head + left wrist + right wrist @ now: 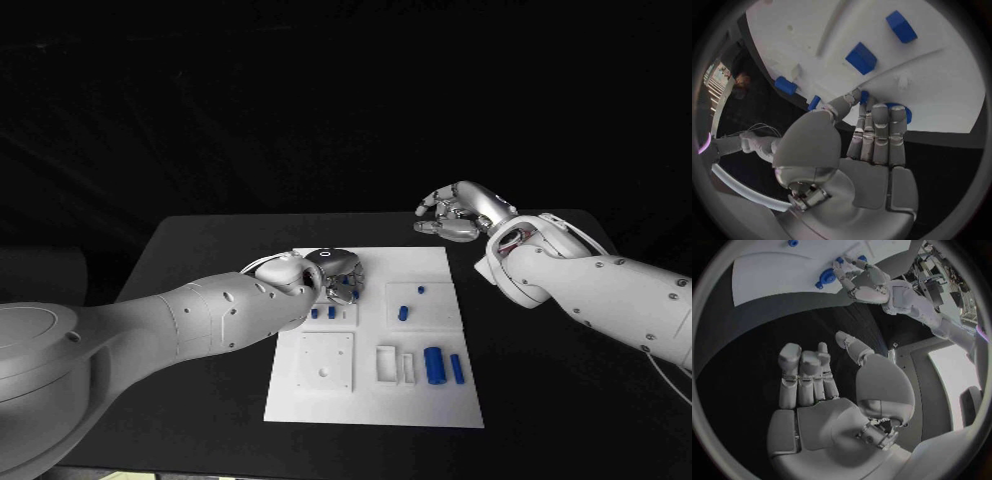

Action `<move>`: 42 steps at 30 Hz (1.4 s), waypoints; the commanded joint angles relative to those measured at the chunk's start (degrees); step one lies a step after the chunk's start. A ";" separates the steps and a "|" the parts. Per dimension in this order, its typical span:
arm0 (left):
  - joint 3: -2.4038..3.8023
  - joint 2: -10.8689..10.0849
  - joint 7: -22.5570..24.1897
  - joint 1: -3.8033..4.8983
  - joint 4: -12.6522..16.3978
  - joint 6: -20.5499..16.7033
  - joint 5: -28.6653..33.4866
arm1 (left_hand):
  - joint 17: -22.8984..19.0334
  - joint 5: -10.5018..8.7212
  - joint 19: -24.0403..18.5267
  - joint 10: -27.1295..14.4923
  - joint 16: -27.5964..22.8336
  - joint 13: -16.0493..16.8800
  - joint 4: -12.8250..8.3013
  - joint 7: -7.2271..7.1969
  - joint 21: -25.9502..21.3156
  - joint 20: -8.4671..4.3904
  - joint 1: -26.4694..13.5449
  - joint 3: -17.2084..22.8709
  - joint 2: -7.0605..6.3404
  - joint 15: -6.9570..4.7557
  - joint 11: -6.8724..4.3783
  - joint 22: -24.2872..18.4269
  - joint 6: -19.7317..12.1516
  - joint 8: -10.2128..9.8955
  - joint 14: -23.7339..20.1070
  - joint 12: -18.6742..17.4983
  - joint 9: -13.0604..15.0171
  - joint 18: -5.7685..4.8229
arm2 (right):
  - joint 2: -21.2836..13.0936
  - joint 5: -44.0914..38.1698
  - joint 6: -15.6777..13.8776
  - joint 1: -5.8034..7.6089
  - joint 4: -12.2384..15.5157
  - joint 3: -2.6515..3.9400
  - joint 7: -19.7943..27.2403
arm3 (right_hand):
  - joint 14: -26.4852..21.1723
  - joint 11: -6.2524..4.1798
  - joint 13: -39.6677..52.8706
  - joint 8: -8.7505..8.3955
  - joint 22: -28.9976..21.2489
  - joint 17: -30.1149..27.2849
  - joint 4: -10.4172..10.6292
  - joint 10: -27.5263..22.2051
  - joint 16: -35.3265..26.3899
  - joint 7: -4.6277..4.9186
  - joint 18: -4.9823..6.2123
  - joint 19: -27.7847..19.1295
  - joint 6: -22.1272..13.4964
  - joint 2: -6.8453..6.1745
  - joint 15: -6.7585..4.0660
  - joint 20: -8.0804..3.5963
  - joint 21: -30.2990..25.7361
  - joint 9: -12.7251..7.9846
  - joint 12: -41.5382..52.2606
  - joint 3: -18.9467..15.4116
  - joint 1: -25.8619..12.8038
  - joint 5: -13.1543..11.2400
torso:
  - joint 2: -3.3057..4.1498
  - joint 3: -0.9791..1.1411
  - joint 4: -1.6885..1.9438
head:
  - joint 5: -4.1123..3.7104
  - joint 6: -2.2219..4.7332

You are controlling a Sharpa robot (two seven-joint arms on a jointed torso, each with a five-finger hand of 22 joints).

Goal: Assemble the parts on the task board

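The white task board (378, 400) lies in the middle of the black table. My left hand (335, 276) reaches down onto its far left part, where thumb and a finger are still part open around a small blue part (864, 95). A round blue part (904, 114) lies just past the fingertips (879, 112). Two small blue parts (323, 313) stand on the board beside the hand. More blue parts lie to the right: two small ones (413, 301) and two long ones (444, 367). My right hand (459, 212) hovers above the table beyond the board's far right corner, fingers loosely bent, holding nothing.
A white square block (327, 360) and a white frame (389, 363) sit on the board's near half. Bare black table (202, 250) surrounds the board on all sides. In the right wrist view, my left hand (862, 279) is seen across the board (773, 270).
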 commanded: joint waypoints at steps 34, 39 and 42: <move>0.98 -1.93 -3.86 -1.07 1.46 -6.24 4.78 | -1.50 0.89 4.69 7.03 1.63 -0.04 0.86 -2.01 1.87 -2.41 -1.22 0.21 1.93 -2.62 -2.49 0.57 5.62 3.41 5.36 0.66 -0.73 5.07 | -0.14 -0.37 0.66 0.00 0.05 0.03 0.41 | 0.16 -0.08 -0.07 0.00 0.52 0.12 0.16 -0.20 -0.26 0.37 4.92 0.02 0.24 -0.08 0.26 -0.40 -0.13 0.19 -0.11 -0.17 -0.22 0.27 | 0.03 0.03 -0.13 | 0.15 0.33; 2.85 -3.10 -3.18 -1.05 2.57 -6.12 7.83 | -1.54 0.95 4.76 7.10 1.62 -0.07 0.87 -2.04 1.89 -2.47 -1.18 0.26 1.98 -2.66 -2.53 0.57 5.66 3.43 5.44 0.61 -0.75 5.08 | -0.21 -0.37 0.71 0.00 0.02 0.03 0.41 | 0.16 -0.09 -0.07 0.00 0.53 0.12 0.16 -0.20 -0.26 0.36 4.92 0.02 0.24 -0.08 0.26 -0.40 -0.13 0.20 -0.10 -0.17 -0.20 0.28 | -0.06 -0.01 0.09 | -0.06 0.39; 4.52 -4.07 -2.13 -1.03 3.88 -6.07 10.77 | -1.55 0.96 4.77 7.12 1.62 -0.07 0.86 -2.05 1.90 -2.48 -1.17 0.28 2.00 -2.66 -2.53 0.57 5.67 3.44 5.45 0.60 -0.75 5.09 | -0.34 -0.37 0.69 0.00 0.03 0.03 0.39 | 0.16 -0.09 -0.07 0.00 0.53 0.12 0.16 -0.20 -0.26 0.36 4.92 0.03 0.24 -0.08 0.26 -0.40 -0.13 0.20 -0.10 -0.17 -0.20 0.28 | -0.07 -0.07 0.23 | -0.18 0.39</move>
